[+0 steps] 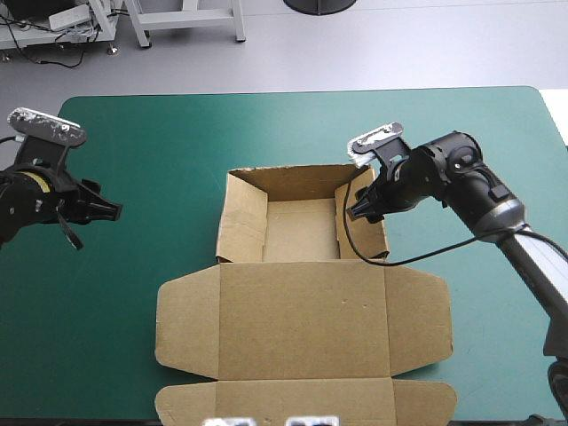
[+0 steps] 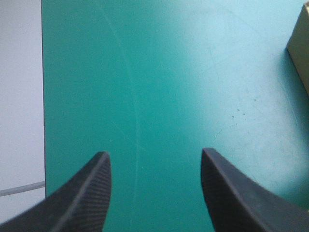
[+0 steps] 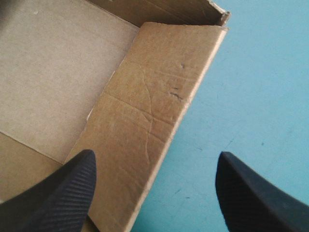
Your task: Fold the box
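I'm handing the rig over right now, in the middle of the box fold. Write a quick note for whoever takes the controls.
Left end effector: open, empty, over bare teal-green cover, left of the box.
Right end effector: open, astride the tray's right wall, one finger inside, one outside; not gripping.
Done: the tray stands at the far side with its walls raised.
Left: the lid lies flat toward the near edge, flaps spread; the right wall probably needs pressing home first.
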Controlling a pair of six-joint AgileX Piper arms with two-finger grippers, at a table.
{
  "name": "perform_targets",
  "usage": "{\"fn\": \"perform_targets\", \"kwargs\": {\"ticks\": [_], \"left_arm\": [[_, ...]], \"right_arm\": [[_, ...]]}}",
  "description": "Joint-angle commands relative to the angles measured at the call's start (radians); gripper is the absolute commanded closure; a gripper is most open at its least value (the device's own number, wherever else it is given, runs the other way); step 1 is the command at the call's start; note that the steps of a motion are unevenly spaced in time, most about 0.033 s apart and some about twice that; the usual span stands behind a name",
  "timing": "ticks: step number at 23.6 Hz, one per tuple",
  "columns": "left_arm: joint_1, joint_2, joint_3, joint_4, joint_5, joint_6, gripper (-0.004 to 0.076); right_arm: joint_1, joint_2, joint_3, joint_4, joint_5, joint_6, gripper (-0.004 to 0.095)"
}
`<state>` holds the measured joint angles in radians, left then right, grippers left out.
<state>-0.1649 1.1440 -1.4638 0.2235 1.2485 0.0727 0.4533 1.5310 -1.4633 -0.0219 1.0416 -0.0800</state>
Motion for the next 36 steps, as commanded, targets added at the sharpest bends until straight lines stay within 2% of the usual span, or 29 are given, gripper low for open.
{"fn": "perform_targets", "kwargs": {"ticks": [1, 5, 10, 13, 15, 16, 17, 18, 19, 22, 27, 31, 32, 33, 36], "left_arm": [[0.002, -0.074, 0.053, 0.006, -0.008, -0.002, 0.0317], [0.002, -0.123, 0.153, 0.034, -0.052, -0.021, 0.0317], [0.002, -0.152, 0.218, 0.053, -0.057, -0.051, 0.0317], [0.002, -0.159, 0.235, 0.053, -0.062, -0.054, 0.0317], [0.002, -0.159, 0.238, 0.05, -0.066, -0.054, 0.0317], [0.002, -0.159, 0.238, 0.05, -0.068, -0.054, 0.0317], [0.002, -0.159, 0.238, 0.05, -0.066, -0.054, 0.0317], [0.002, -0.159, 0.238, 0.05, -0.066, -0.054, 0.0317], [0.002, -0.159, 0.238, 0.05, -0.066, -0.054, 0.0317], [0.002, -0.159, 0.238, 0.05, -0.066, -0.054, 0.0317], [0.002, -0.159, 0.238, 0.05, -0.068, -0.054, 0.0317], [0.002, -0.159, 0.238, 0.05, -0.072, -0.054, 0.0317], [0.002, -0.159, 0.238, 0.051, -0.072, -0.054, 0.0317], [0.002, -0.159, 0.238, 0.051, -0.072, -0.054, 0.0317], [0.002, -0.159, 0.238, 0.051, -0.076, -0.054, 0.0317]], "right_arm": [[-0.004, 0.015, -0.022, 0.012, -0.091, 0.003, 0.0257], [-0.004, 0.094, -0.022, 0.012, -0.081, 0.007, 0.0257], [-0.004, 0.176, -0.024, 0.012, -0.084, 0.023, 0.0257], [-0.004, 0.197, -0.024, 0.022, -0.089, 0.025, 0.03], [-0.004, 0.205, -0.026, 0.027, -0.09, 0.025, 0.0465], [-0.004, 0.205, -0.026, 0.022, -0.093, 0.025, 0.0616], [-0.004, 0.205, -0.026, 0.022, -0.095, 0.025, 0.0708], [-0.004, 0.205, -0.026, 0.006, -0.1, 0.02, 0.0861], [-0.004, 0.207, -0.026, -0.005, -0.102, 0.01, 0.0932], [-0.022, 0.209, -0.03, -0.018, -0.119, -0.019, 0.0933], [-0.198, 0.211, -0.187, -0.032, -0.089, -0.12, 0.0933], [-0.413, 0.215, -0.35, -0.066, -0.084, -0.202, 0.0933], [-0.504, 0.225, -0.392, -0.066, -0.081, -0.208, 0.0933], [-0.573, 0.242, -0.418, -0.046, -0.072, -0.219, 0.0933], [-0.675, 0.284, -0.43, 0.037, -0.071, -0.255, 0.0933]]}}
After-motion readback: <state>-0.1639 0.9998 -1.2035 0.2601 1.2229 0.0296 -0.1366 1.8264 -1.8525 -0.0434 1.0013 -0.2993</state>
